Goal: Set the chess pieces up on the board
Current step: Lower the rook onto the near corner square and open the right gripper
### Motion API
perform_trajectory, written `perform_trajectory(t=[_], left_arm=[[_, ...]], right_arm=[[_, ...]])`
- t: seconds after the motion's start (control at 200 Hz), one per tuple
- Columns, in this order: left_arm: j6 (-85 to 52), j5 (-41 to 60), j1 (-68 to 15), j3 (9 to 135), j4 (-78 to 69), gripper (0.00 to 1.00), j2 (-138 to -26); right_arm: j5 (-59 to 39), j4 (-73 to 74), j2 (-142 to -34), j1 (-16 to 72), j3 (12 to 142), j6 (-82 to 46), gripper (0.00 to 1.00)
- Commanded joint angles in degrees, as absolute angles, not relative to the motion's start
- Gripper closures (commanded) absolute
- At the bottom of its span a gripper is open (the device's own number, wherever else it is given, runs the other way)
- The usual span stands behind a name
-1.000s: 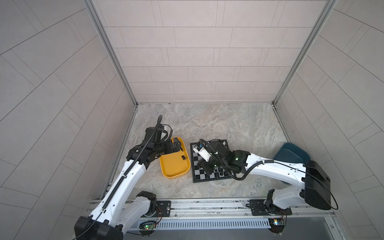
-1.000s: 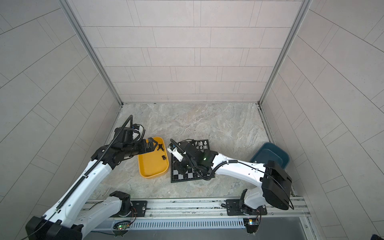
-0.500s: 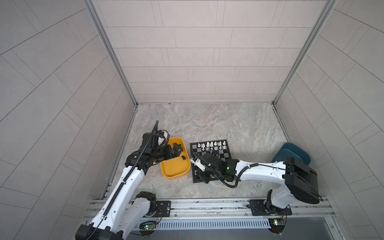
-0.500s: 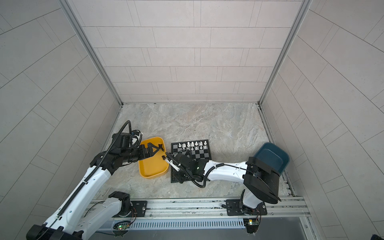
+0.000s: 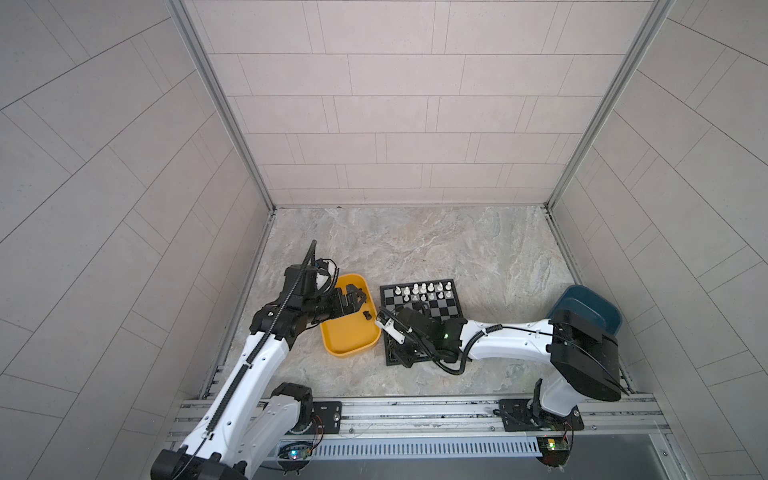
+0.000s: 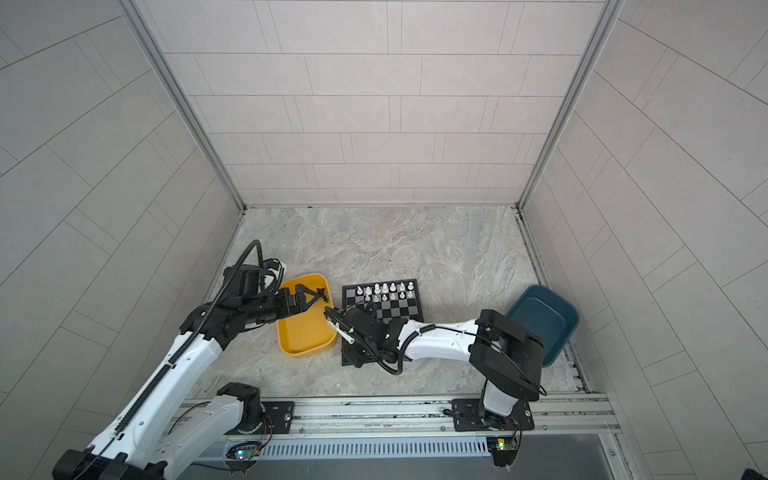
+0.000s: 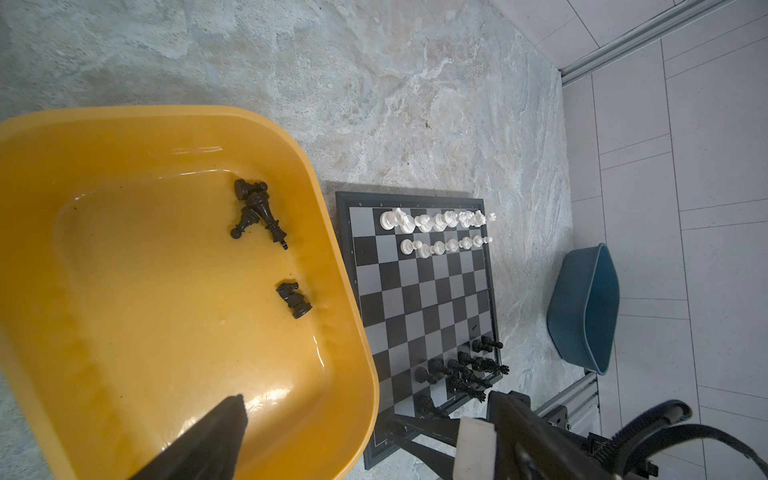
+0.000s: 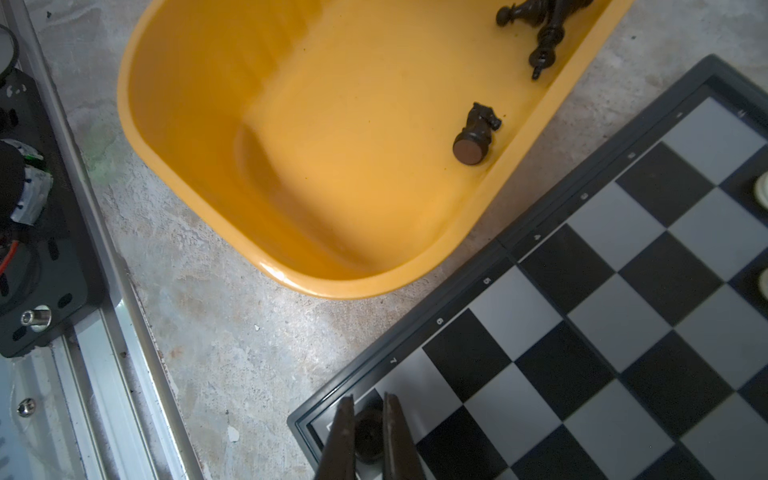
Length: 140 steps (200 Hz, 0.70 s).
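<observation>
Right gripper point(image 8: 369, 411): jaws drawn narrow, clamped on a single black piece point(image 8: 369, 434) between its fingers point(image 8: 343, 436); the piece's round top faces the wrist camera, so its kind cannot be told
Why held so: the pinch takes the piece on both flanks with its axis along the fingers; that should set it down upright; a looser hold would likely let so small a chessman tip
Held piece versus board point(image 8: 623, 316): directly beneath the right gripper lies the board's corner square, just past the edge mark 7; whether the base already touches it cannot be told
Left gripper point(image 5: 358, 297): jaws spread wide, holding nothing; it hovers over the yellow tray point(image 5: 349, 338)
Why there: probably poised for the next black man while the right arm finishes placing
Tray pieces versus left gripper: a black knight point(image 7: 294, 299) lies on its side ahead of the fingertips, on the board side; a black cluster point(image 7: 257, 212) of three, toppled and touching, lies ahead too
Board so far: white pieces point(image 7: 432, 222) stand in two rows at the edge farthest from the right gripper; a black group point(image 7: 465, 370) stands close beside it
Blue bin point(image 5: 590, 307): well apart from both grippers, past the board
</observation>
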<state>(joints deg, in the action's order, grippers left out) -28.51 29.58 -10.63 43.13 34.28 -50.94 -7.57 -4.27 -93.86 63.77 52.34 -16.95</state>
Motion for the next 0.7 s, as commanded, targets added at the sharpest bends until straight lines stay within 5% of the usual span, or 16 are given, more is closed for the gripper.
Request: perform_trajectory(t=[0.0,0.41,0.535,0.696], left_arm=[[-28.22,29.44,-10.30,42.88,34.10,0.00,-50.41],[-28.13,29.09,-10.30,42.93,34.36,0.00,-50.43],[-28.13,29.09,-10.34,42.92,34.30,0.00,-50.39],[-28.13,29.18,-10.29,42.89,34.34,0.00,-50.45]], right_arm=[[-6.81,-4.09,-94.48,64.25,51.55,-17.67,1.00],[-6.16,-4.26,-95.19,64.69,51.07,-18.25,1.00],[-5.79,-4.34,-95.02,64.78,50.96,-18.28,0.86],[-5.53,-4.52,-94.82,64.86,50.99,-18.12,0.81]])
